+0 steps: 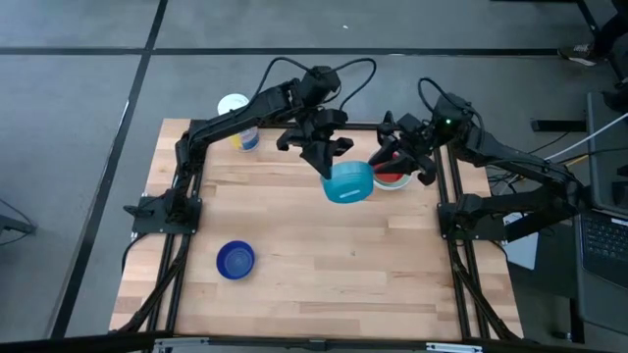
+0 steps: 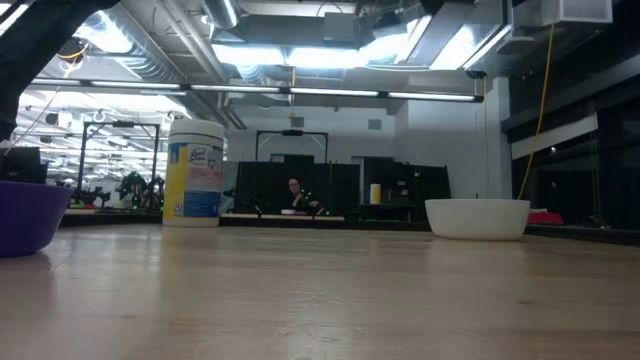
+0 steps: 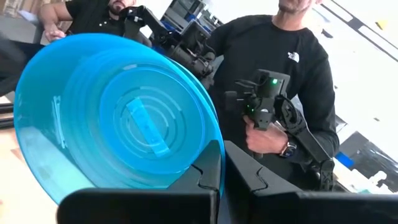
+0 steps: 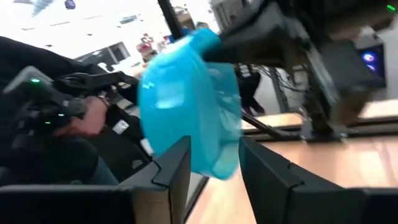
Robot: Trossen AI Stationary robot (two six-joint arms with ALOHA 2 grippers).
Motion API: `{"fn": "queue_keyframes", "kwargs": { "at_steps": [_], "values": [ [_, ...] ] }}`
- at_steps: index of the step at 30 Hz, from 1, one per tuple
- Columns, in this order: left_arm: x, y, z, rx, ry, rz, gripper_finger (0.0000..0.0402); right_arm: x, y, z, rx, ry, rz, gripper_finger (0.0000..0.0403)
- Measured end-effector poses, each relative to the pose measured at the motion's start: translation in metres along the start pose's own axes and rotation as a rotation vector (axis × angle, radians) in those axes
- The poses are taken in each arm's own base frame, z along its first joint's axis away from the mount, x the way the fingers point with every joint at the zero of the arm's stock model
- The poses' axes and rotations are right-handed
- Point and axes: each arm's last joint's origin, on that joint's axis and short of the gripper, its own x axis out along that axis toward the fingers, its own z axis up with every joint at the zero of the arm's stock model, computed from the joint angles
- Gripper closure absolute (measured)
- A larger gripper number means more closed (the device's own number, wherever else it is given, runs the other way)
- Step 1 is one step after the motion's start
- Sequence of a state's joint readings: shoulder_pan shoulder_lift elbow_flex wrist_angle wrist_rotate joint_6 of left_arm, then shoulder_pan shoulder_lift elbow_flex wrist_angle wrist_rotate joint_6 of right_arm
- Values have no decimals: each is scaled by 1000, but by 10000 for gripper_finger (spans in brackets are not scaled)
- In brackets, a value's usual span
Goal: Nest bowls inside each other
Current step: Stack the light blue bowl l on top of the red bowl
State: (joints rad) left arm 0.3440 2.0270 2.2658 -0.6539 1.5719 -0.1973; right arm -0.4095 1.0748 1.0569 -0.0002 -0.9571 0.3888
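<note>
My left gripper (image 1: 327,162) is raised over the far middle of the table, shut on a light blue bowl (image 1: 349,182) that is tipped on its side. My right gripper (image 1: 394,162) stands open just right of that bowl. In the right wrist view the light blue bowl (image 4: 189,99) shows between and beyond the two fingers; I cannot tell whether they touch it. Below the right gripper, a red bowl sits inside a white bowl (image 1: 391,180), whose base rests on the table (image 2: 478,218). A dark blue bowl (image 1: 235,260) stands near the front left. My left gripper pinches the light blue bowl's wall at the rim (image 3: 210,158) between its two fingers, one on each face of the wall. The fingers point level. The bowl is lifted clear of the table and tipped, its round face toward the wrist camera.
A white cylindrical container (image 1: 235,110) with a blue-yellow label stands at the far left (image 2: 195,172). Bare wood fills the middle and near right of the table (image 1: 373,275). A person in black (image 3: 280,68) stands beyond the table.
</note>
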Motion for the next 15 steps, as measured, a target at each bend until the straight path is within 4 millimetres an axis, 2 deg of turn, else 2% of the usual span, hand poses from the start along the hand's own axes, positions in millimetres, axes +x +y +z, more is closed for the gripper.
{"fn": "queue_keyframes", "kwargs": {
  "at_steps": [15],
  "values": [
    [5,-3,8,45,8,-15,400,8,13,7,-9,-9,172,232]
  ]
}}
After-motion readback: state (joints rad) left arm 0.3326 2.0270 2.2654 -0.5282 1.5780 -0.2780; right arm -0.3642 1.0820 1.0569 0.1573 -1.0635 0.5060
